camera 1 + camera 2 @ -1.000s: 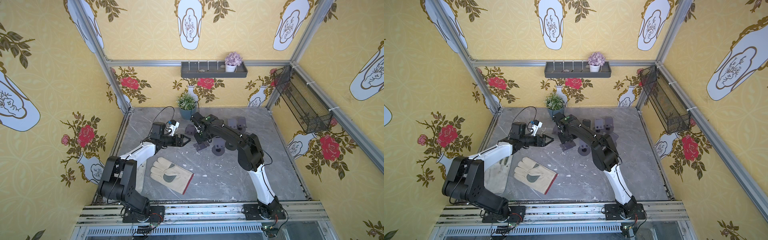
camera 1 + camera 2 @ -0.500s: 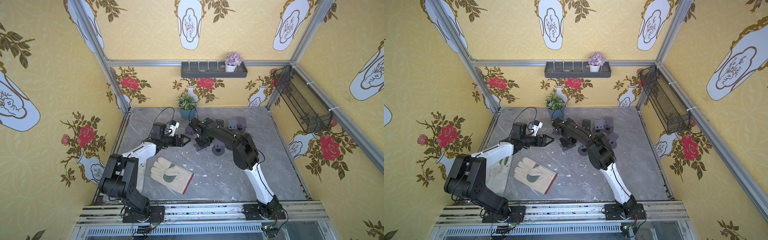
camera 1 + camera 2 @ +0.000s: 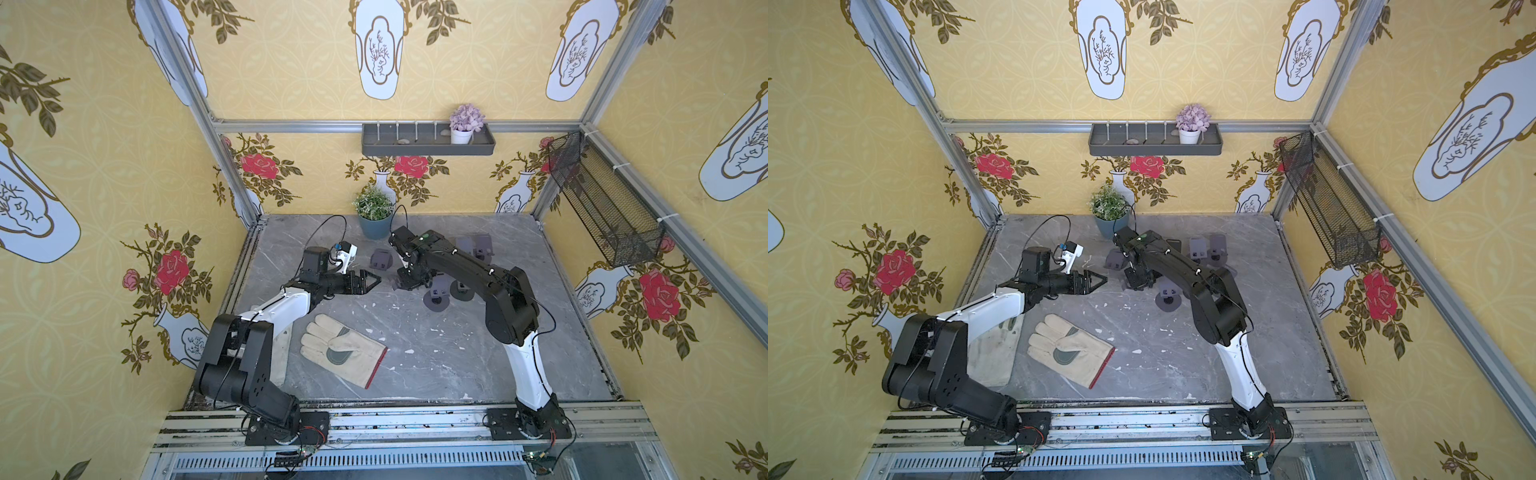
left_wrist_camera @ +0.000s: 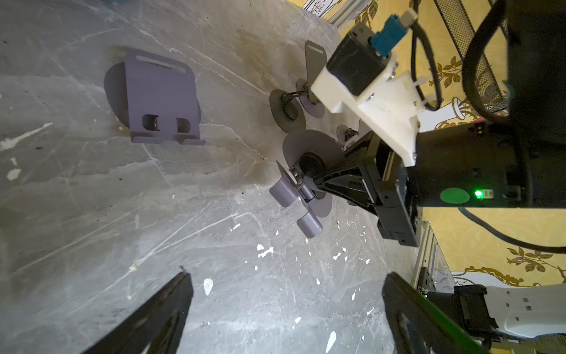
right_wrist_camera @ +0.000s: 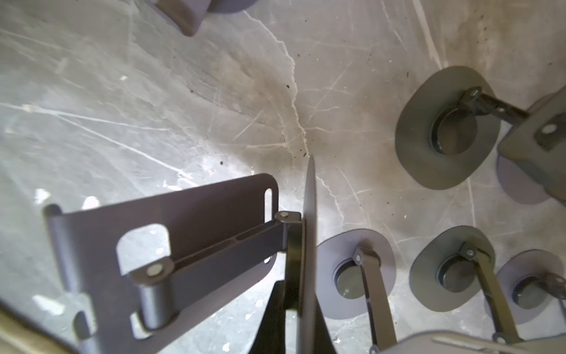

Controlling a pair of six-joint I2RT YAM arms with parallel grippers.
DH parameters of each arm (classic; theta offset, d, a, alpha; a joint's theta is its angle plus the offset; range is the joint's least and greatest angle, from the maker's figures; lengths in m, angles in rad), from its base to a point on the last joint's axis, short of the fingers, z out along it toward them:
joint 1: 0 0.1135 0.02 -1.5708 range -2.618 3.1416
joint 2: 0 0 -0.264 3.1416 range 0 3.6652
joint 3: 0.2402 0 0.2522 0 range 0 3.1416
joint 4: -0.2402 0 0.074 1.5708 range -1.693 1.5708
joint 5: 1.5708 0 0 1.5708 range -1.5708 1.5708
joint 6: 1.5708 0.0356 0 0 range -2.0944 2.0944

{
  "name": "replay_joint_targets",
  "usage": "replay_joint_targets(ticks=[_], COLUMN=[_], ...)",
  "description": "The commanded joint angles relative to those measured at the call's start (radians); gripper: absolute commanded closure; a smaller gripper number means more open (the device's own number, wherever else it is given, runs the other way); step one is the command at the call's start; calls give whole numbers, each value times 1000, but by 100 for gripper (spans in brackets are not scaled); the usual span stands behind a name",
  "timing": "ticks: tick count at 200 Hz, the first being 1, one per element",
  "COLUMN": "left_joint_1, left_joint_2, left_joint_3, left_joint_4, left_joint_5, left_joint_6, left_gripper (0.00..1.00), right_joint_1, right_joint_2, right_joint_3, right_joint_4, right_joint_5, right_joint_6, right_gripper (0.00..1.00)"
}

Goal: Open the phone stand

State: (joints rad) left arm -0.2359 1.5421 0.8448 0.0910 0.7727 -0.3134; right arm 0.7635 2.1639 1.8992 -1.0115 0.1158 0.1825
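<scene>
The right gripper grips the base of the phone stand near the plant pot; next, the wide-open left gripper should take its plate and unfold it.

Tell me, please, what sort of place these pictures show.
Probably a robot test cell dressed as a room: metal frame, wallpaper panels, left arm and right arm bolted to a rail.

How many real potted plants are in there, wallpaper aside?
2. A green plant in a blue pot stands on the table by the back wall; a purple-flowered plant in a white pot sits on the wall shelf.
</scene>
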Motion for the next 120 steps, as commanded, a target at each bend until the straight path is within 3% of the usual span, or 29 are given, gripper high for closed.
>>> replay_joint_targets(ticks=[1,58,93,120], left_joint_1=[1,1,0,-5], left_joint_2=[-21,-107,-120,-124], left_joint_3=[1,4,-11,-16], left_joint_4=[10,-41,26,70], left_joint_5=[-10,-19,7,9], left_joint_6=[30,191,177,164], left_gripper=[1,1,1,1], right_joint_1=[-16,-87,-112,-156], right_joint_2=[-38,-72,-51,-76], right_joint_3=[-3,50,103,47], right_joint_4=[48,37,6,88], right_joint_5=[-132,-533,-733,-918], right_joint_6=[27,64,94,163], right_gripper=[100,100,100,100])
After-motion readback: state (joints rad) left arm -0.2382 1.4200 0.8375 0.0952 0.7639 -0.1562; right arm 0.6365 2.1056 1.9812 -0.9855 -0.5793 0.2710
